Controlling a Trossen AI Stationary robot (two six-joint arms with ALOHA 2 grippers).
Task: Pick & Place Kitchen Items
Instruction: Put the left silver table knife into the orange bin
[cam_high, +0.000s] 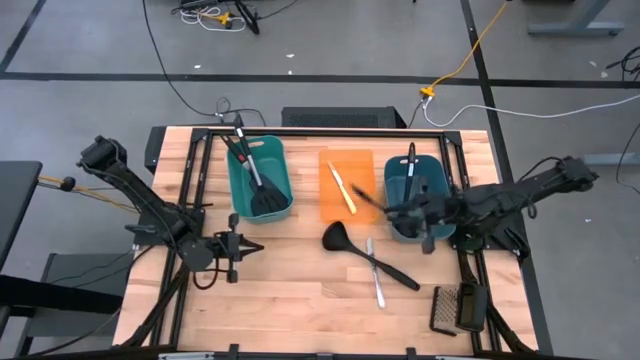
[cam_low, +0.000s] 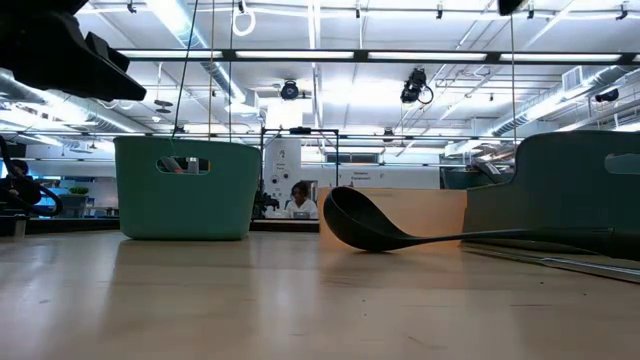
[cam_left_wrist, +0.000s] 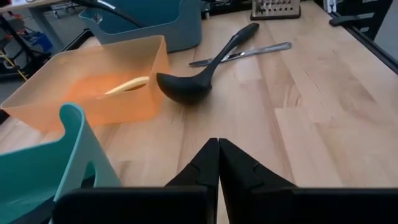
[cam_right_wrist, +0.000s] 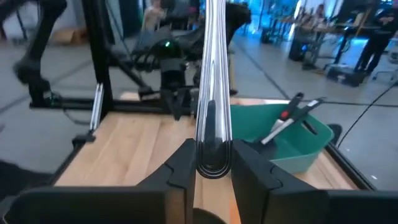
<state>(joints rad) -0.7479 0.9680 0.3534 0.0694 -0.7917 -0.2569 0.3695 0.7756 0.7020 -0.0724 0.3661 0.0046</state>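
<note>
right claw (cam_right_wrist: 213, 163) | clamps utensil handle (cam_right_wrist: 214, 74) | slim, glossy, silver

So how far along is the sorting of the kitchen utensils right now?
Done: black slotted spatulas stand in the teal tub, and a slim yellow knife lies in the orange tray.

In hand: the right end effector grips a shiny silver utensil handle over the darker blue tub.

Left: the black ladle and silver knife on the table. The left end effector is shut, empty.
</note>
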